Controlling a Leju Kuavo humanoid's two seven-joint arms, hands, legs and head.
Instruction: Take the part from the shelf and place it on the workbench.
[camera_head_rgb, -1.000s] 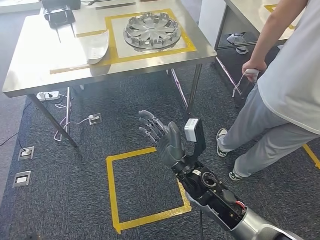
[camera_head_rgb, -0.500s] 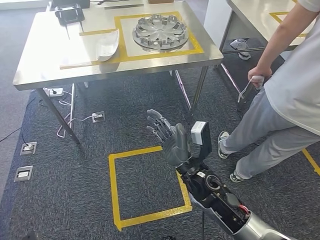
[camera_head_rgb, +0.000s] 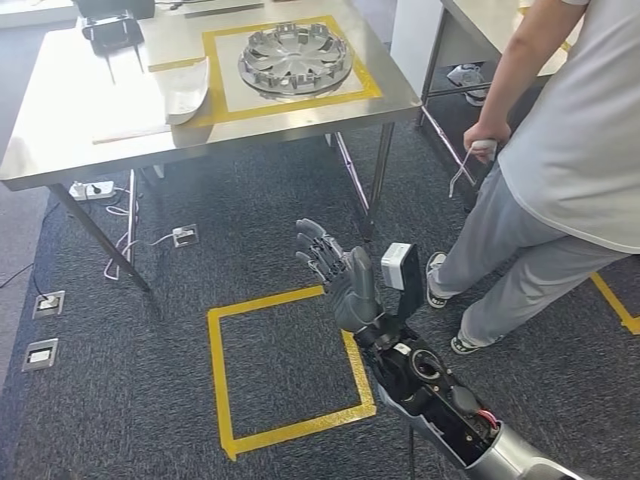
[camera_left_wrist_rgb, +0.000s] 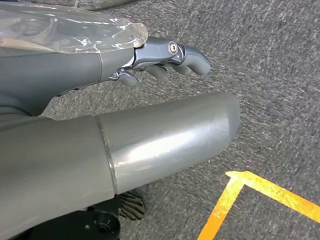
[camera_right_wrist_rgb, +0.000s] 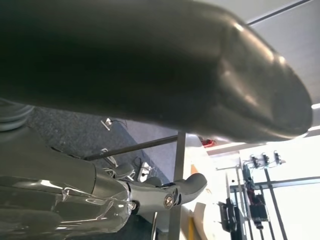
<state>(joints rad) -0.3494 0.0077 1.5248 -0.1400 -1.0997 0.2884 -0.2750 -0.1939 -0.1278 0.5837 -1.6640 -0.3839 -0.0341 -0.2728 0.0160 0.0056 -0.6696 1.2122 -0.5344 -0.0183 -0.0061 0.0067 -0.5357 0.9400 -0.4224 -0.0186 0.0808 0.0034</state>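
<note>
- Head view: right hand (camera_head_rgb: 341, 280) raised over the dark carpet, fingers spread apart, palm bare, holding nothing. It hangs just above the yellow taped square (camera_head_rgb: 287, 370) on the floor.
- Part (camera_head_rgb: 295, 58), a silver wheel cover with spokes and a rim, lies flat at 12 o'clock on the workbench (camera_head_rgb: 83, 130), inside a yellow taped frame, well apart from the hand. Placement looks done.
- Handling, as a judgement: thin moulded disc, likely light, fairly stiff, smooth and a bit slippery; take it by the rim or through a spoke gap, held level.
- Person (camera_head_rgb: 573, 150) stands at 2 o'clock, one hand on a white handle.
- Left wrist view: left hand (camera_left_wrist_rgb: 166, 55) over carpet, fingers straight and apart from the thumb, nothing held.
- Right wrist view: thumb and fingers apart, empty; a table leg beyond.
</note>
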